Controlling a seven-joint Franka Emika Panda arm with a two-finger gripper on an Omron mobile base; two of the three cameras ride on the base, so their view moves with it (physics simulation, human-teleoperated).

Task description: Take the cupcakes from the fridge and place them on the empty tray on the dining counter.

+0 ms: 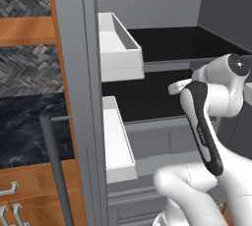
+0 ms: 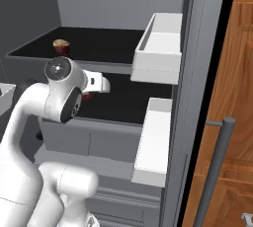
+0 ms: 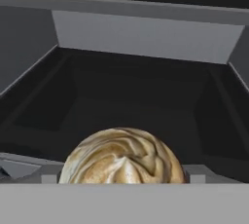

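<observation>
The fridge (image 2: pixel 118 4) stands open in front of me, and the robot has its arm reached in over the lower black shelf (image 1: pixel 147 99). The hand (image 2: pixel 99 84) is pushed in low above that shelf, wrist first, so the arm's bulk covers most of it from where I stand; the tips themselves I cannot make out. Judging by how it sits, I take it to be closed with a cupcake gripped.

Looking along the hand, one cupcake (image 3: pixel 122 157) sits in its grip, centred between where the tips would be, swirled cream top facing up. From the right side, a sliver of its reddish wrapper (image 2: pixel 88 96) peeks out just under the hand, held clear of the lower shelf. The cake is round, so it has no real long axis to line up with; it stands upright, top pointing up, and any approach angle around it would have served equally well.

The second cupcake (image 2: pixel 61 47) stands upright on the upper shelf (image 2: pixel 99 43), above the hand and off to its left side, well apart from it.

The move to come seems to turn on carrying the near cake out of the fridge, with the tips kept closed on the wrapper and not on the soft top. White door bins (image 1: pixel 118 43) flank the opening.
</observation>
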